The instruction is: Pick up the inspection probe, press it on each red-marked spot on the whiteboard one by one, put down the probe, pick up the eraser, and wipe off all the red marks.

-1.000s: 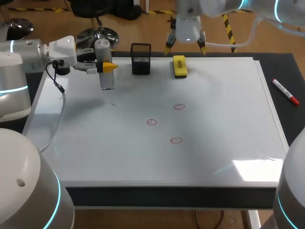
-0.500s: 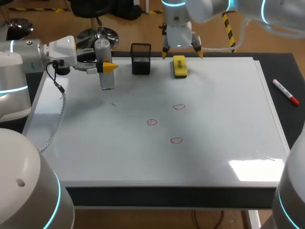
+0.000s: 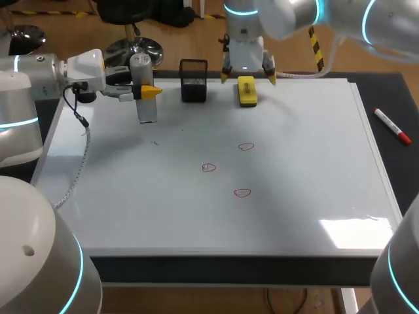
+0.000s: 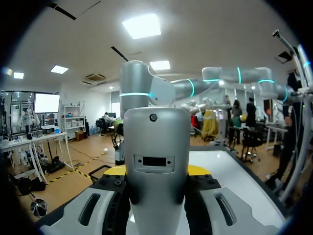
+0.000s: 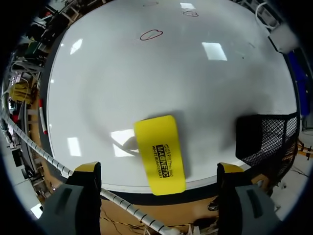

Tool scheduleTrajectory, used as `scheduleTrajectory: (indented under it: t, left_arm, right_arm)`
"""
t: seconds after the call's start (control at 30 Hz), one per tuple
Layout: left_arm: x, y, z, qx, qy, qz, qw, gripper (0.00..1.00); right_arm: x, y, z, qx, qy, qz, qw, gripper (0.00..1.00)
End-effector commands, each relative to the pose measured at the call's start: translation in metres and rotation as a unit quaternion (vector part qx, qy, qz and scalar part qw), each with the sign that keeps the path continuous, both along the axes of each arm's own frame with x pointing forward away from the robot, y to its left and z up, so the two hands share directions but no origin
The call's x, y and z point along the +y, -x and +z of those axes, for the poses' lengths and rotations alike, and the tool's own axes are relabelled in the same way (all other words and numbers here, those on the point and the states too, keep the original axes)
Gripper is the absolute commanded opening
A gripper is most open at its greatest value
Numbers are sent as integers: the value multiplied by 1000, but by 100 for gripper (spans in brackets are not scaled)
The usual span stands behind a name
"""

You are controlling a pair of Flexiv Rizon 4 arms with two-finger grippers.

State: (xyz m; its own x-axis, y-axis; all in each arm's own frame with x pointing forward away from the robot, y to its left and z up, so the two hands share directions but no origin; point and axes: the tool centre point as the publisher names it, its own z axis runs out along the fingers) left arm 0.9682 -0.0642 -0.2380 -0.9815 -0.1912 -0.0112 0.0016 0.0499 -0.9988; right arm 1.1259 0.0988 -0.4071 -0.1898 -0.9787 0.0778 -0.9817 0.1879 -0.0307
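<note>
Yellow eraser [image 5: 160, 154] lies under the open right hand [image 5: 159, 170], seemingly untouched; the left hand [image 3: 149, 92] grips the probe [image 4: 155, 147]

Colours and patterns. The whiteboard [image 3: 294, 170] is glossy white and lies on a black table [image 3: 386, 98]. It carries three small marks [image 3: 209, 168], each a thin red outline with a white centre. At the far edge, the eraser [image 3: 247, 90] is bright yellow with black lettering on its top. The holder [image 3: 194, 80] to its left is black wire mesh. The inspection probe [image 3: 145, 85] is plain silver-grey. The left gripper [image 3: 146, 92] and right gripper [image 3: 247, 76] have yellow fingertips [image 5: 87, 169] on grey bodies. The left arm [image 3: 26, 85] and right arm [image 3: 288, 13] are white-grey with glowing cyan rings. The marker [image 3: 392, 126] at the right is white with a red cap.
</note>
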Motion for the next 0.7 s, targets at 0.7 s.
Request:
scheduleTrajectory:
  t: [0.7]
  left_arm:
    - [0, 0, 0, -1, 1, 0, 1000, 0]
  right_arm:
    - [2, 4, -14, 8, -33, 36, 999, 100]
